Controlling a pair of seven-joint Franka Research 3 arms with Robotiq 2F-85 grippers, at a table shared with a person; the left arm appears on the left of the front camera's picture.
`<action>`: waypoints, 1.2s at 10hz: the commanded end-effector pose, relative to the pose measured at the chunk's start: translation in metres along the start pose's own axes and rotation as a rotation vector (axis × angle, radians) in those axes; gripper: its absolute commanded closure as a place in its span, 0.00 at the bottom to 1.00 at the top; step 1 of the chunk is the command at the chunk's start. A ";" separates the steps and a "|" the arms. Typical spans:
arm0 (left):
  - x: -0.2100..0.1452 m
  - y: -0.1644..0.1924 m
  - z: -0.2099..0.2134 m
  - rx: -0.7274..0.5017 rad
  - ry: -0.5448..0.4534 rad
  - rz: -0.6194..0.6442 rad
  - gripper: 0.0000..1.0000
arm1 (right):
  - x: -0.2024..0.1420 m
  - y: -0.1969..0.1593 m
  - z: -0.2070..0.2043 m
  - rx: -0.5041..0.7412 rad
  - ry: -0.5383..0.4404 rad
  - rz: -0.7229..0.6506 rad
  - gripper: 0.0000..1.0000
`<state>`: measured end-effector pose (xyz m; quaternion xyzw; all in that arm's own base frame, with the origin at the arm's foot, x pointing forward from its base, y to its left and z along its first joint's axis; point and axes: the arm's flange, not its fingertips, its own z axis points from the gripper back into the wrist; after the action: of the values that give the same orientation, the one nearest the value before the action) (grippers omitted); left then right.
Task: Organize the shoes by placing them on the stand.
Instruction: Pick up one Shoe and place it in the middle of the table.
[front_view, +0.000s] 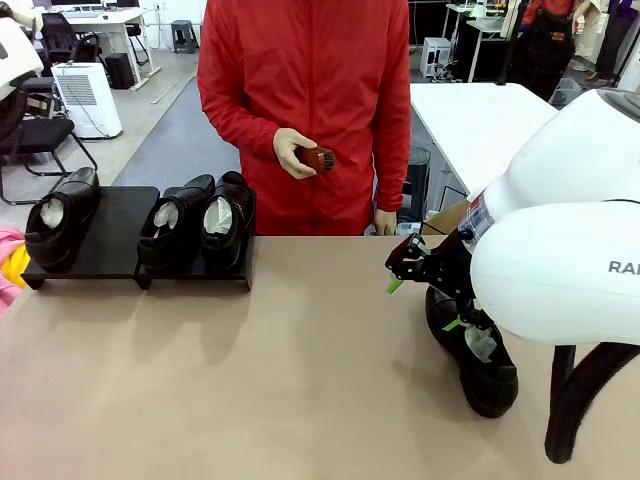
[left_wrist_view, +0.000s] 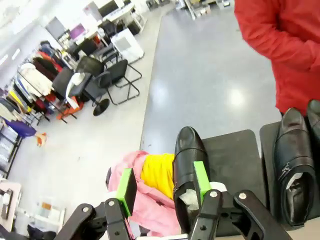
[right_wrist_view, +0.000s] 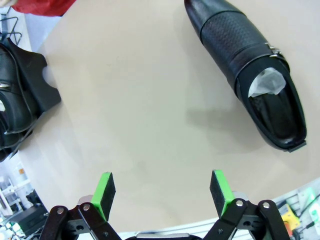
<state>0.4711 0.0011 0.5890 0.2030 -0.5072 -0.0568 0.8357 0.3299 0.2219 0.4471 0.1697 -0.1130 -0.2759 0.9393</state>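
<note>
on the far left of the tan table (front_view: 300, 380) sat the stand (front_view: 115, 235), carrying three black dress shoes: one (front_view: 60, 218) on its left panel and a pair (front_view: 195, 225) close together on the right panel. a fourth shoe (front_view: 475, 350) lay well apart on the table's right side, white paper in its opening. the right gripper (front_view: 425, 305) hung above that shoe with jaws spread wide, holding nothing. the left gripper (left_wrist_view: 162, 182) hovered over the stand's left end, its jaws partly apart and empty. beyond the table a person in a red jacket held a small brown brush (front_view: 318, 158) in one hand (front_view: 295, 152).
</note>
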 end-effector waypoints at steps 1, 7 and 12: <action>-0.026 -0.022 0.007 -0.051 -0.011 0.005 0.39 | 0.002 0.000 0.001 0.005 0.005 0.018 0.00; -0.025 -0.069 0.033 -0.506 0.402 -0.200 0.39 | 0.002 0.000 0.001 0.005 0.005 0.018 0.00; -0.027 -0.081 0.042 -0.606 0.572 -0.158 0.39 | 0.002 0.000 0.001 0.005 0.005 0.018 0.00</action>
<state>0.4231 -0.0692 0.5627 0.0180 -0.2169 -0.2069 0.9538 0.3299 0.2219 0.4470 0.1695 -0.1129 -0.2758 0.9394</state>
